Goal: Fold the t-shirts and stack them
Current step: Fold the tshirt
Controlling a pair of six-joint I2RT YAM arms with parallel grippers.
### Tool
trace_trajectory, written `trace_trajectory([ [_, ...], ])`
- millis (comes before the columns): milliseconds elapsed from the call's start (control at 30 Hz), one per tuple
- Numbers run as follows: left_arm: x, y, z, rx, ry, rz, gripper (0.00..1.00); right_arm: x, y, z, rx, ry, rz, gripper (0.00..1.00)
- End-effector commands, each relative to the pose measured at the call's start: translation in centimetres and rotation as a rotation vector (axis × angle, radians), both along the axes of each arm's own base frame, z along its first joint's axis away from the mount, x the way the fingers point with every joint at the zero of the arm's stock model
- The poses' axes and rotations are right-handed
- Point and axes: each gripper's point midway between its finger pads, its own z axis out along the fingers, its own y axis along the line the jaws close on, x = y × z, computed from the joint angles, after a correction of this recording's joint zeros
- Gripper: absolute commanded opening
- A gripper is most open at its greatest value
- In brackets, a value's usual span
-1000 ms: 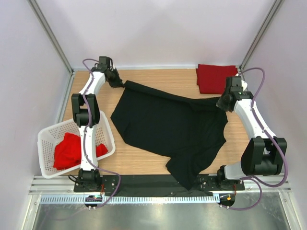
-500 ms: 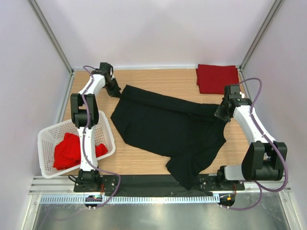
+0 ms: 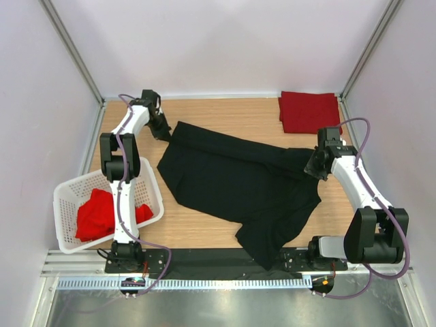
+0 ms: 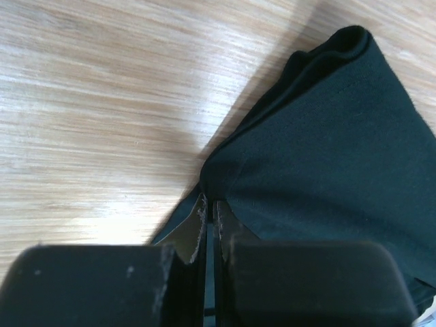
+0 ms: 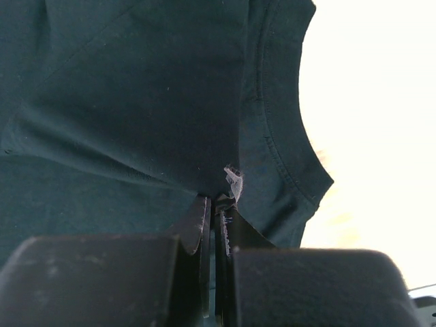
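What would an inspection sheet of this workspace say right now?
Surface: wooden table, no spills seen.
Job's things: black t-shirt spread out, its near end reaching the arms' base plate; folded red t-shirt at the far right corner; crumpled red t-shirt in the basket.
Clutter: white lattice basket, near left.
Claws: left claw shut on the black shirt's far-left corner; right claw shut on it near the collar.
Cables: purple cables loop free along both arms.
Surroundings: pale walls, metal frame posts.
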Motion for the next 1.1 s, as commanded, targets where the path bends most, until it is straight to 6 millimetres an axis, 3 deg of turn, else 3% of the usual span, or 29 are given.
trace_trajectory([
  [0,0.7,0.9,2.1,0.018,-0.042,-0.011,0.00,0.0,0.1,-0.2,0.005,-0.009,0.001,0.01],
  [200,0.8,1.0,1.8,0.019,-0.030,-0.011,0.07,-0.2,0.3,-1.6,0.018,0.029,-0.001,0.06],
  [400,0.7,1.3,2.6,0.040,-0.039,-0.016,0.23,-0.1,1.1,-1.9,0.059,0.059,0.020,0.14],
  [500,0.9,1.6,4.7,0.058,-0.087,-0.008,0.39,-0.5,1.4,-1.0,0.089,0.061,0.025,0.31],
  [533,1.2,1.7,6.2,0.060,-0.124,0.000,0.46,-0.4,0.8,-0.2,0.076,0.031,0.010,0.45],
  [633,1.6,1.9,7.9,0.064,-0.177,0.030,0.55,1.7,-1.2,1.4,0.076,-0.089,-0.050,0.58],
  [733,3.0,0.7,9.8,-0.008,-0.249,0.033,0.54,4.9,-3.0,2.4,0.058,-0.157,-0.094,0.58],
  [867,4.5,-1.7,9.9,-0.137,-0.269,0.008,0.48,9.1,-4.5,2.3,0.056,-0.171,-0.104,0.57],
  [900,5.0,-2.1,8.9,-0.160,-0.260,0.007,0.47,9.7,-4.7,1.2,0.059,-0.150,-0.103,0.57],
  [1067,6.4,-4.0,6.9,-0.271,-0.250,0.008,0.42,12.0,-5.9,0.3,0.038,-0.145,-0.117,0.59],
])
